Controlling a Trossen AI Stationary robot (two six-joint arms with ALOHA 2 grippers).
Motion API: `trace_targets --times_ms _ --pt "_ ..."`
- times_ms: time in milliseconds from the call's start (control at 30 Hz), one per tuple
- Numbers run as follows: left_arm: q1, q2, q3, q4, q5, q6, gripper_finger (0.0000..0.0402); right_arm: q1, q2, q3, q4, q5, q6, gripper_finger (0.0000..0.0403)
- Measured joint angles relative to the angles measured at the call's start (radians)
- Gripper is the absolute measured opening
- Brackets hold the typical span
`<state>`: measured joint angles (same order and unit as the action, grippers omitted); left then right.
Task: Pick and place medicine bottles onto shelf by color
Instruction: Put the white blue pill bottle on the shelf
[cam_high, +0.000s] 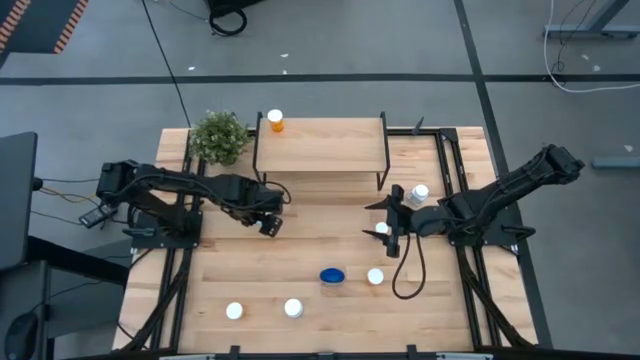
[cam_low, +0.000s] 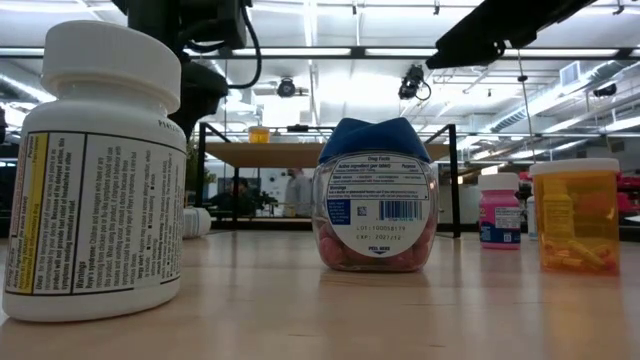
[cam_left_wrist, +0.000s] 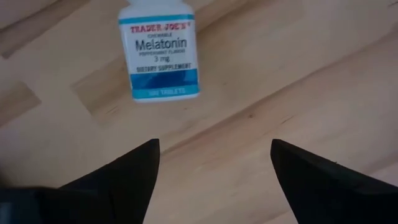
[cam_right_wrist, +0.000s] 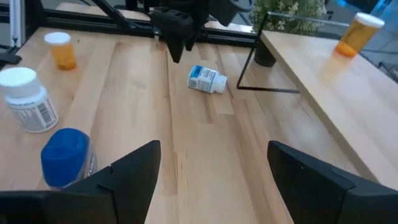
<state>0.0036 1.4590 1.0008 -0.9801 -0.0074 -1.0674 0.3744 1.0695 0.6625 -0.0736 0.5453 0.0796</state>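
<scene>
left gripper (cam_left_wrist: 214, 165): fingers spread, empty | white blue-labelled melatonin bottle (cam_left_wrist: 159, 53): lying on wooden tabletop (cam_left_wrist: 298, 74), just ahead of fingertips, untouched

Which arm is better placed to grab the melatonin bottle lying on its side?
Left. The left gripper hangs open right over the melatonin bottle, which lies between its fingers' line of sight; the right gripper sits across the table from it.
</scene>
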Motion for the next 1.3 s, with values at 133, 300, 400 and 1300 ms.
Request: trace_targets --times_ms 133,300,400,1300 --pt "0.006 0.000 0.000 -0.002 -0.034 -0.009 0.0316 -0.008 0.000 0.000 0.054 0.000 -0.031 0.0305" --pt "0.032 0.000 0.000 -0.011 -0.090 0.010 0.0316 -0.008 0.000 0.000 0.108 -0.002 -0.039 0.0305" --pt "0.068 0.000 0.000 -0.013 -0.115 0.042 0.0316 -0.008 0.000 0.000 0.107 -0.016 -0.031 0.0305" --pt "0.174 0.005 -0.104 0.138 -0.161 0.160 0.0319 0.007 0.000 0.000 0.102 -0.106 -0.020 0.0305"
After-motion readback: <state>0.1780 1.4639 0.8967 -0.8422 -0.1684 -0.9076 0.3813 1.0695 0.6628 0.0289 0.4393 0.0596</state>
